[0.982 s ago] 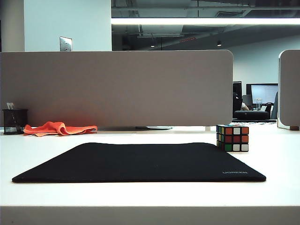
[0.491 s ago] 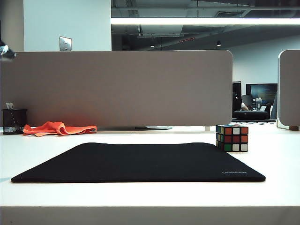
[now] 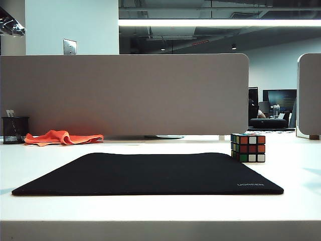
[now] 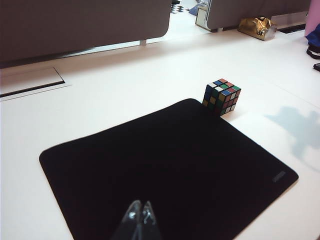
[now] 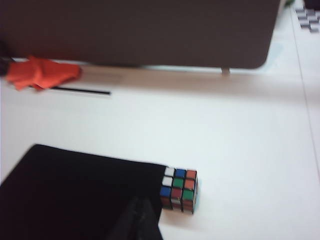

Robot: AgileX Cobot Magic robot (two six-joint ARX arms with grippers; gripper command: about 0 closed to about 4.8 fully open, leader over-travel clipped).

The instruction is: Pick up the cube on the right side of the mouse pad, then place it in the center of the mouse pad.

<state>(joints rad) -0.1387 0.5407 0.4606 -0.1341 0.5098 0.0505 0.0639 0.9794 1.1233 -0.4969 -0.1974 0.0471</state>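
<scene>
The cube (image 3: pixel 248 147) sits on the bench (image 3: pixel 160 206), touching the mouse pad's (image 3: pixel 150 173) far right corner. On either side of the pad, the left gripper (image 4: pixel 139 214) and right gripper (image 5: pixel 140 210) hover, fingers clenched on nothing.

left tool (image 4: pixel 139 216): 2 dark glossy tapered fingers | right tool (image 5: pixel 138 215): 2 dark fingers, blurred

Grey desk partition (image 3: pixel 125 93), white desk (image 3: pixel 160 208), ceiling strip light (image 3: pixel 220 22)

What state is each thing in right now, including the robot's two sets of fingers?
cube: sitting on the table at the mouse pad's right edge, not held
mouse pad: flat, nothing on it
left gripper: fingers shut, empty
right gripper: fingers shut, empty
orange cloth: crumpled
</scene>
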